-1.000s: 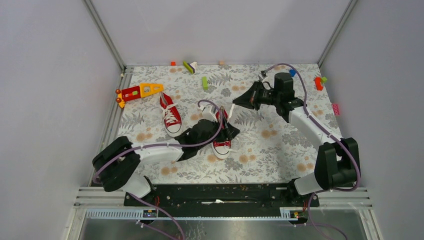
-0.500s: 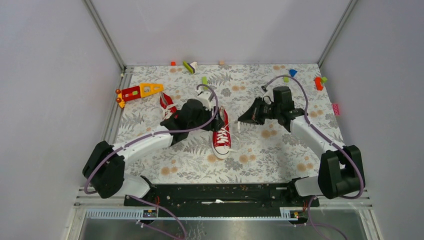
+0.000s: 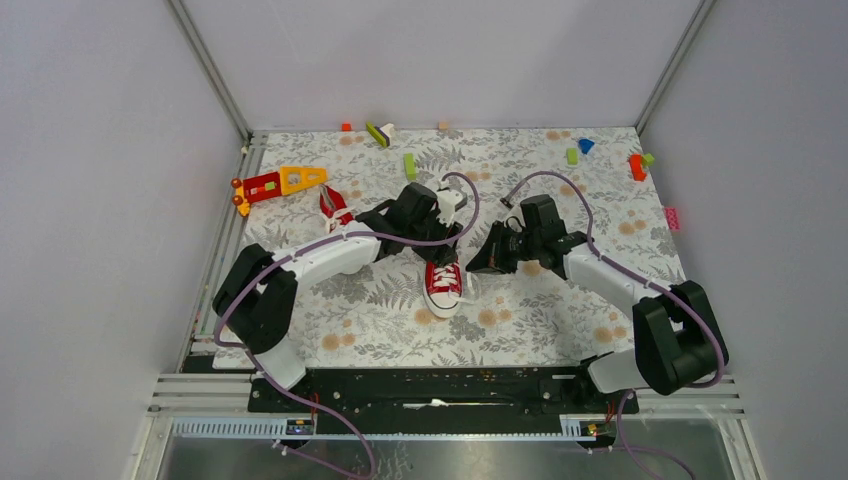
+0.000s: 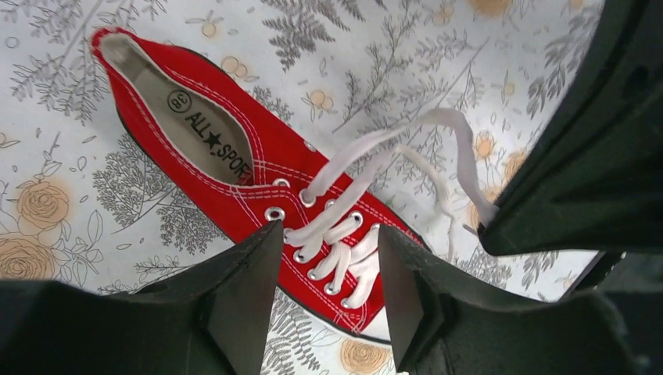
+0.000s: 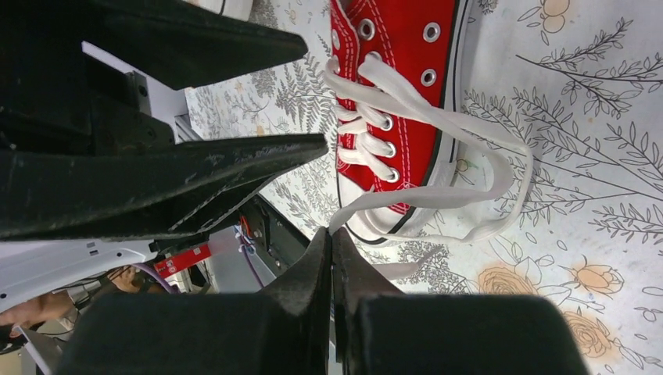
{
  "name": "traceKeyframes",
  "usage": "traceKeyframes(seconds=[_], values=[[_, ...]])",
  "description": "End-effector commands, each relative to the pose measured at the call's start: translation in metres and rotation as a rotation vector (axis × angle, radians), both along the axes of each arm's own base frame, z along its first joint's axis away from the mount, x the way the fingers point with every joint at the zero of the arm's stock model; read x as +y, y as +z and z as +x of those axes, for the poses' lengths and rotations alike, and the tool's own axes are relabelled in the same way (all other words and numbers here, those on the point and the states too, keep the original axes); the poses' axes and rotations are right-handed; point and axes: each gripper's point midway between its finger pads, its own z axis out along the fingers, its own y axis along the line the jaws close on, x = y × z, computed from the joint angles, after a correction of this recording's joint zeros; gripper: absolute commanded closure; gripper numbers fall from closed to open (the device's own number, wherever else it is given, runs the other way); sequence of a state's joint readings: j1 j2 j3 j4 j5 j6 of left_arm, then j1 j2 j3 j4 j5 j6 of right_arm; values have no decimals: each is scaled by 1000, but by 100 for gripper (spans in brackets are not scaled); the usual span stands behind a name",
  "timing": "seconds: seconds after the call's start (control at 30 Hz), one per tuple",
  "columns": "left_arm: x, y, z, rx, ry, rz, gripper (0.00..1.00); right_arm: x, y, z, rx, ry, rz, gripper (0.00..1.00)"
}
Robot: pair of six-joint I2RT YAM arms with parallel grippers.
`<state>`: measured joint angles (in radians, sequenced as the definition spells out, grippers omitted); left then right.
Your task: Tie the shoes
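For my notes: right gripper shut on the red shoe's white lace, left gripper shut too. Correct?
No: the left gripper is open, jaws apart over the red shoe, as the left wrist view shows. The right gripper is indeed shut on the white lace.

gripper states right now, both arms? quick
left gripper: open, fingers spread above the red shoe, holding nothing.
right gripper: closed, pinching the white lace of that shoe.
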<state>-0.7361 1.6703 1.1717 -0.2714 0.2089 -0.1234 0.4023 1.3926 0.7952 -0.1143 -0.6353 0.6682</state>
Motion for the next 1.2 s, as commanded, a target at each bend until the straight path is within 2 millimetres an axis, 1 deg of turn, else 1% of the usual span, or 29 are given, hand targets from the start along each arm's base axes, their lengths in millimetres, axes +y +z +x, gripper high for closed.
traceKeyframes(seconds=[0.0, 0.07, 0.13, 0.27, 0.5, 0.6, 0.7, 0.73, 0.8, 0.87, 1.0, 1.03, 1.17], values=[[-10, 19, 3, -56, -127, -17, 47, 9, -12, 7, -27, -18, 6, 100], [-12, 18, 3, -64, -177, -17, 46, 11, -16, 10, -32, -36, 15, 100], [-12, 15, 7, -79, -186, 4, 45, 9, -20, 11, -38, -50, 13, 100], [-17, 12, 7, -119, -243, 31, 44, 9, -27, 12, -25, -51, 5, 100], [-20, 1, 2, -119, -320, 66, 52, 12, -30, 18, -33, -88, 34, 100], [-20, -5, -1, -101, -347, 86, 51, 12, -32, 19, -29, -89, 34, 100], [-19, -9, 0, -97, -348, 103, 51, 13, -34, 19, -22, -90, 39, 100], [-20, -10, 1, -97, -347, 106, 53, 14, -34, 19, -22, -87, 39, 100], [-19, -13, 3, -92, -337, 122, 62, 14, -36, 19, -19, -88, 38, 100], [-17, -17, 6, -82, -324, 150, 69, 16, -37, 20, -19, -89, 39, 100], [-12, -20, 9, -83, -304, 174, 75, 20, -42, 21, -19, -96, 40, 100], [-12, -19, 10, -84, -300, 175, 79, 20, -43, 22, -21, -100, 44, 100], [-12, -19, 11, -74, -287, 177, 100, 24, -47, 23, -15, -100, 52, 100]])
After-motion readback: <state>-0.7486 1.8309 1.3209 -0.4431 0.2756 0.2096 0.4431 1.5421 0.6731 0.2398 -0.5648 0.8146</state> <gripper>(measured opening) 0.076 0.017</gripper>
